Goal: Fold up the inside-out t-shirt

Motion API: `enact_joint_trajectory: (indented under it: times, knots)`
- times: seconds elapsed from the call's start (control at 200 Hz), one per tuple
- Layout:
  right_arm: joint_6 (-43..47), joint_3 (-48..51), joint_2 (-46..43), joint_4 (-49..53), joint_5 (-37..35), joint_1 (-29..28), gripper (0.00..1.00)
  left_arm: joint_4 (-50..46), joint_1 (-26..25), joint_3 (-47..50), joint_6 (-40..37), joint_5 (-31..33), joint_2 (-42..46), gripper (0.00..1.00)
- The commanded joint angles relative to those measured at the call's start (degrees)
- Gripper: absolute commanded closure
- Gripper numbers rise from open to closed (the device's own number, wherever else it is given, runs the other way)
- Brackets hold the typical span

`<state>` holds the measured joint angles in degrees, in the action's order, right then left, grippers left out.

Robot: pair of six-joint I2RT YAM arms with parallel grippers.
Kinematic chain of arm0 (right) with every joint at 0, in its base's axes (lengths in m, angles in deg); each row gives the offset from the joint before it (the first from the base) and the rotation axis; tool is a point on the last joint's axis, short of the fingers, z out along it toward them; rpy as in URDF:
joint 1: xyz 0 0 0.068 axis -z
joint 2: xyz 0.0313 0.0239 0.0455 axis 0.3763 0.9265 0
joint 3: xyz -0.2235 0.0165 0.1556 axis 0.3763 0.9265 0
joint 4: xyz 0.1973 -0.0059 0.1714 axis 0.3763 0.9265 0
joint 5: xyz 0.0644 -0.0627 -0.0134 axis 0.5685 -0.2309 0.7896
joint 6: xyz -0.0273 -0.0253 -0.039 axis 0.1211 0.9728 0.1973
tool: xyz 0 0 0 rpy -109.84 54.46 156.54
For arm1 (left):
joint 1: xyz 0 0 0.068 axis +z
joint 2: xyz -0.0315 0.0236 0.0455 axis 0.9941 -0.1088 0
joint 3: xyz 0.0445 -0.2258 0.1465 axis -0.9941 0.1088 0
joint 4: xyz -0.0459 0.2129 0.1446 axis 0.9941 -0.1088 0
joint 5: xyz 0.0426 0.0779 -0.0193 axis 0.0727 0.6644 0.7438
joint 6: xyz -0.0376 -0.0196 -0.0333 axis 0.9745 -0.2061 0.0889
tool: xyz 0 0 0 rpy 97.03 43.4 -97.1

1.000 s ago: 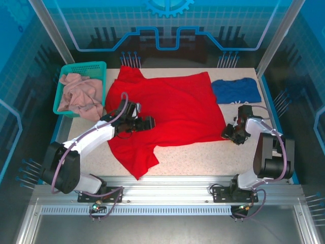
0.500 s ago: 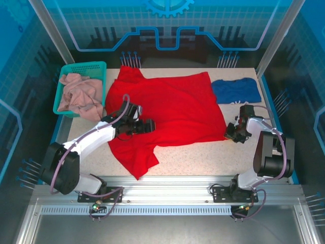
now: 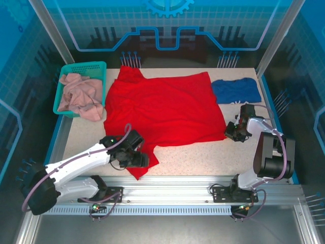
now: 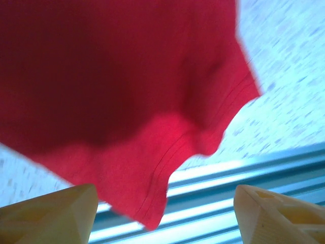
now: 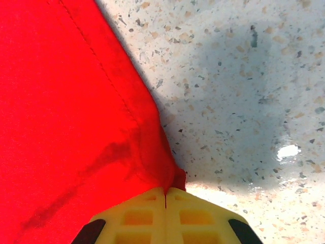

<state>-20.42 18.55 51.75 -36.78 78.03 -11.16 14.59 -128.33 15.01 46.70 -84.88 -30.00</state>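
The inside-out red t-shirt (image 3: 162,109) lies spread flat across the middle of the table. My left gripper (image 3: 138,160) hovers open over its near-left sleeve, close to the table's front edge. In the left wrist view the stitched sleeve edge (image 4: 152,168) hangs between my wide-apart yellow fingertips (image 4: 51,213), untouched, with my left gripper (image 4: 165,216) empty. My right gripper (image 3: 231,133) sits at the shirt's near-right corner. In the right wrist view my right gripper (image 5: 165,201) is shut, pinching a small peak of red cloth (image 5: 66,112) on the speckled tabletop (image 5: 244,76).
A green basket (image 3: 99,67) at the back left holds a pale pinkish-beige garment (image 3: 76,94). A dark blue t-shirt (image 3: 236,90) lies at the back right, just beyond my right arm. An aluminium rail (image 3: 177,184) runs along the near edge; glass walls enclose the table.
My left arm has swung from the shirt's left middle down toward the front edge and now hangs over the near sleeve. The right gripper has stayed at the corner.
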Motion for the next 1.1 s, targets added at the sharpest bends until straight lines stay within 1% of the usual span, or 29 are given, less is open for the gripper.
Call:
enact_joint_trajectory:
  times: [0.0,0.095,0.18,0.32,0.415,0.52,0.665,0.87,0.925,1.095]
  knots:
    - [0.60,0.11,-1.01,-0.53,2.11,0.41,1.00,-8.64,-3.39,1.51,6.72,1.39,1.13,0.28]
    - [0.56,0.36,-1.45,-0.76,2.27,0.45,1.00,-8.91,-6.26,1.33,6.45,0.65,0.51,0.25]
    - [0.66,0.63,-1.83,-1.04,2.09,0.40,1.00,-7.03,-7.31,1.34,4.53,0.09,-1.69,0.22]
    - [0.82,0.95,-2.32,-0.73,2.11,0.32,1.00,-4.21,-7.99,0.90,1.29,0.76,-7.01,0.23]
    - [0.95,0.86,-2.82,-0.42,1.76,0.27,1.00,-1.45,-8.24,1.58,0.24,-0.01,-9.76,0.24]
    - [1.07,0.73,-2.70,-0.10,1.65,0.29,1.00,-0.82,-8.48,1.43,-0.81,1.79,-12.58,0.24]
    - [1.15,0.73,-2.34,-0.02,1.57,0.31,1.00,-0.81,-8.70,1.16,-1.38,3.04,-14.72,0.32]
    - [1.23,0.36,-1.90,-0.16,1.40,0.27,1.00,-2.76,-10.08,0.57,-0.22,5.97,-17.03,0.50]
    - [1.26,0.42,-1.84,-0.16,1.40,0.31,1.00,-3.47,-10.43,0.37,0.06,7.00,-17.53,0.53]
    - [1.25,0.38,-1.72,-0.11,1.39,0.24,1.00,-4.83,-10.71,-0.13,1.00,9.19,-16.61,0.65]
